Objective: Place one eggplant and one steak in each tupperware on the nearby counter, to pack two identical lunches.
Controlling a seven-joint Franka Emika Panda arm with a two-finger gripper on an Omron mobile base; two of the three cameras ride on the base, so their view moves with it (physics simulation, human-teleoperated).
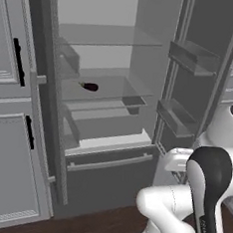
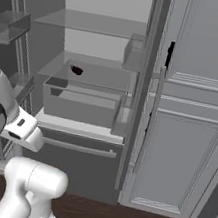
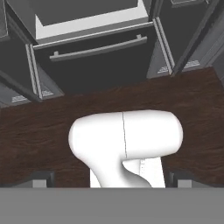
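A small dark-purple eggplant (image 1: 90, 86) lies alone on the middle glass shelf of the open fridge, toward the shelf's left side; from the right base view the eggplant (image 2: 77, 70) sits just above the clear crisper bin. My gripper (image 3: 111, 181) is open, its two dark fingertips (image 3: 41, 179) spread wide with nothing between them. It hangs low in front of the fridge and faces down at the floor and the bottom freezer drawer, far from the eggplant. The steak, the tupperware and the counter are out of view.
Both fridge doors stand open, with door bins (image 1: 181, 116) on the right door and more on the left (image 1: 68, 59). The freezer drawer with its bar handle (image 1: 109, 163) is below. Tall grey cabinet doors (image 2: 186, 145) flank the fridge. The floor is dark wood (image 3: 35, 131).
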